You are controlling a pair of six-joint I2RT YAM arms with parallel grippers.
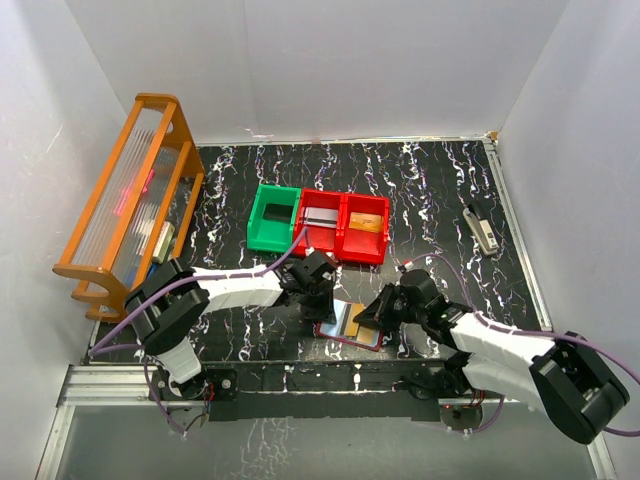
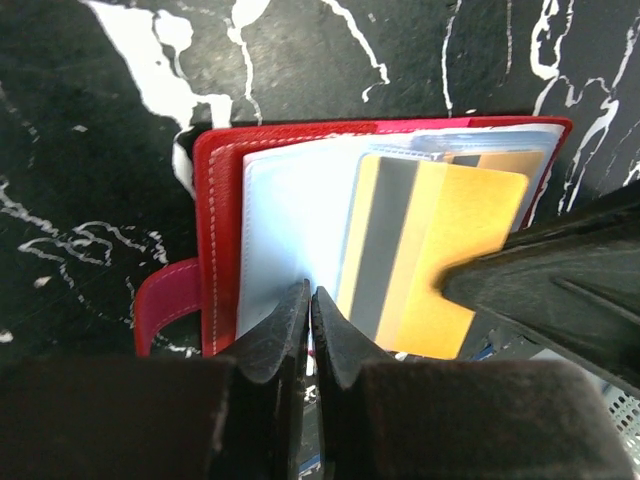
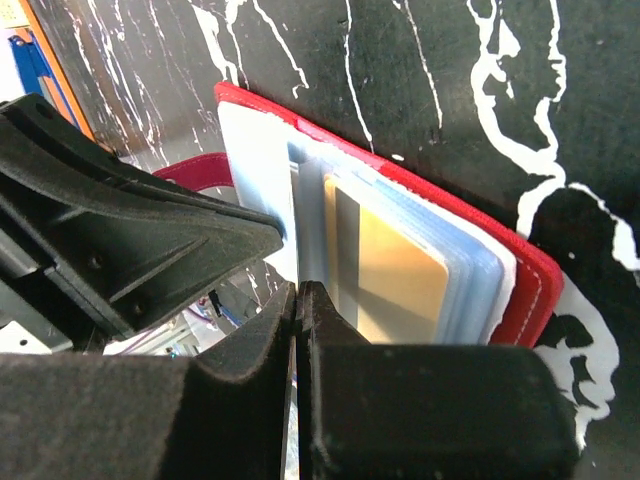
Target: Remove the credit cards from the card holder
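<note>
Your table [image 1: 420, 190] is black marble-patterned, boxed by white walls [image 1: 350, 60]. The card holder [image 1: 347, 327] lies open near its front edge, between both arms [image 1: 240, 290], a gold card [image 2: 450, 250] showing in its clear sleeves [image 2: 290, 210]. Left jaws and right jaws are each closed tight at the sleeves; whether they pinch plastic is hidden.

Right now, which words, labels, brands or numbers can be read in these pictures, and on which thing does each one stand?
No text can be read in any view.
gold card: only a grey stripe shows, no letters or numbers.
card holder: plain red cover, no brand visible.
red bins: no label seen; too small to be sure.
orange rack: red marks on its clear slats, too blurred to read.
</note>
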